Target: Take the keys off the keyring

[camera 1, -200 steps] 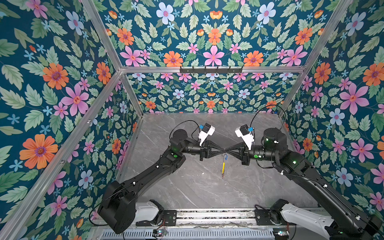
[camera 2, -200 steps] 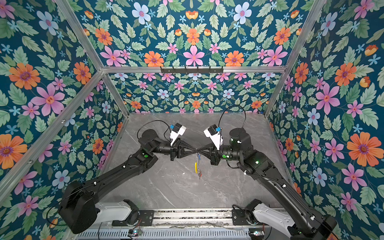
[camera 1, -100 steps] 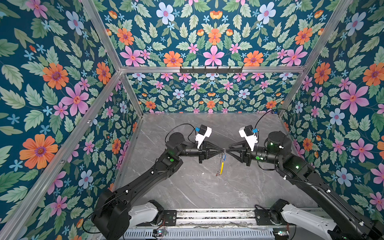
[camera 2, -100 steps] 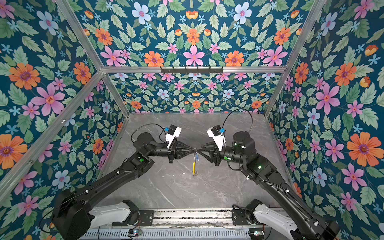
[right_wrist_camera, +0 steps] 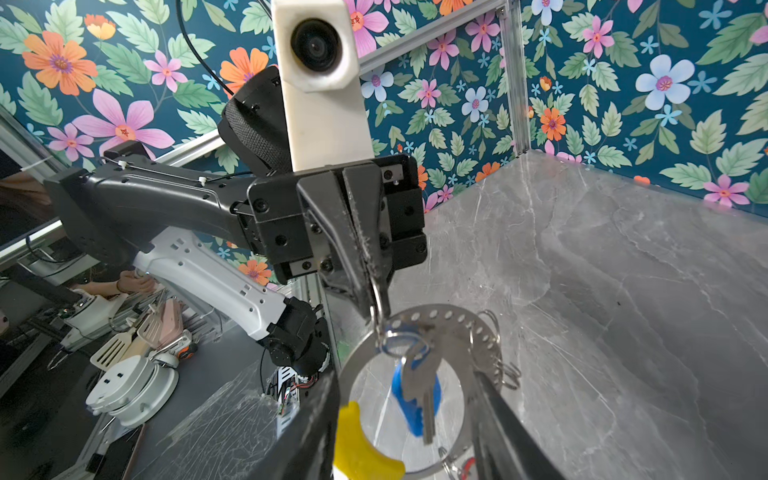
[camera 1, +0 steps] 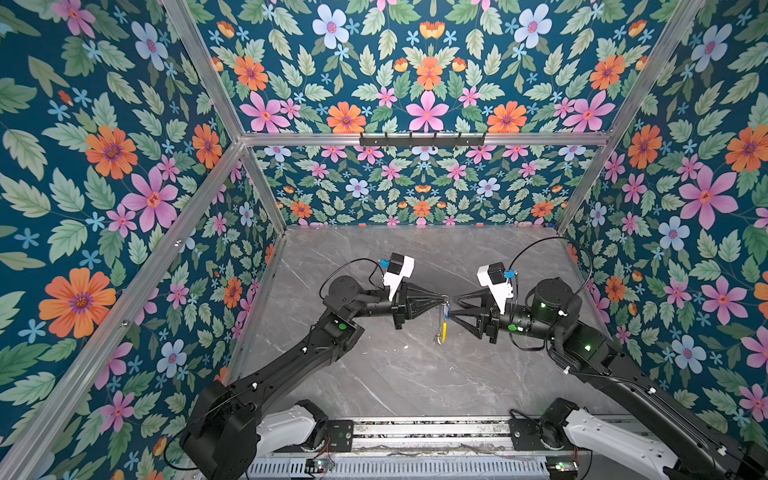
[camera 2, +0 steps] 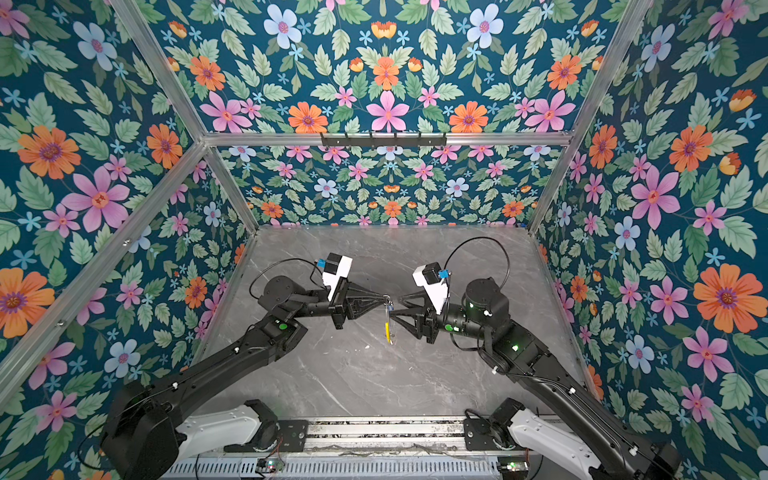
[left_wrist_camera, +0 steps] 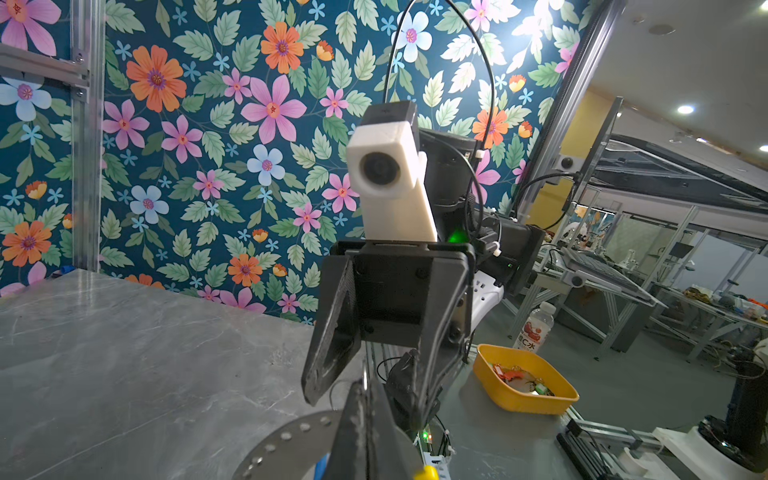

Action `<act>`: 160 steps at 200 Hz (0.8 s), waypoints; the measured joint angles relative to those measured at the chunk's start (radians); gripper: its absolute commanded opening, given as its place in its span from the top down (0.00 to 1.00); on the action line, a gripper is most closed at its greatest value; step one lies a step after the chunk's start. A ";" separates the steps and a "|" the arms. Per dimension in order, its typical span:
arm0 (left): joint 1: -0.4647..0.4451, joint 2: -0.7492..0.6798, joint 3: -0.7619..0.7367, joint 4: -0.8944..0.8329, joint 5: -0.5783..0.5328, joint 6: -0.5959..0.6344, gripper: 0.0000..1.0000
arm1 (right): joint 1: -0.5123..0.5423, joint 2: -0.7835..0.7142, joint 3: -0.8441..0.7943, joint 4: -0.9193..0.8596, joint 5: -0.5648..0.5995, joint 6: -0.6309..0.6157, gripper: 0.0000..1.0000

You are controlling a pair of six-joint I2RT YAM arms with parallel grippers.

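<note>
We see little done so far: the left claw (camera 1: 441, 297) is pinched shut on the keyring (right_wrist_camera: 457, 328), dangling it above the desk (camera 1: 374, 374), the right claw (camera 1: 452, 308) gapes half-wide and empty just beside it, and the blue-tagged key (right_wrist_camera: 419, 374) still hangs on.

Keyring (right_wrist_camera: 457, 328) w/ yellow sleeve (right_wrist_camera: 361, 449) is hanging upright mid-air; silver key (right_wrist_camera: 422, 374) w/ blue tag (right_wrist_camera: 409, 409) is dangling across its opening.

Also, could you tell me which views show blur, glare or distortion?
Right wrist view: the yellow plastic sleeve near the lens is soft; left wrist view: glare washes out the floral wallpaper; both top views: sharp, evenly lit grey marble table.
</note>
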 measured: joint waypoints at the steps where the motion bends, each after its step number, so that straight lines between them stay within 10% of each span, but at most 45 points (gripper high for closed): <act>1: 0.000 0.000 0.000 0.001 0.000 0.000 1.00 | 0.000 0.001 0.000 0.000 0.000 0.000 0.54; 56: 0.000 -0.017 -0.018 0.053 -0.008 -0.021 1.00 | 0.038 0.045 0.019 0.000 0.014 -0.029 0.58; 160: 0.001 -0.034 -0.050 0.090 -0.036 -0.045 1.00 | 0.061 0.073 0.041 -0.002 0.026 -0.050 0.96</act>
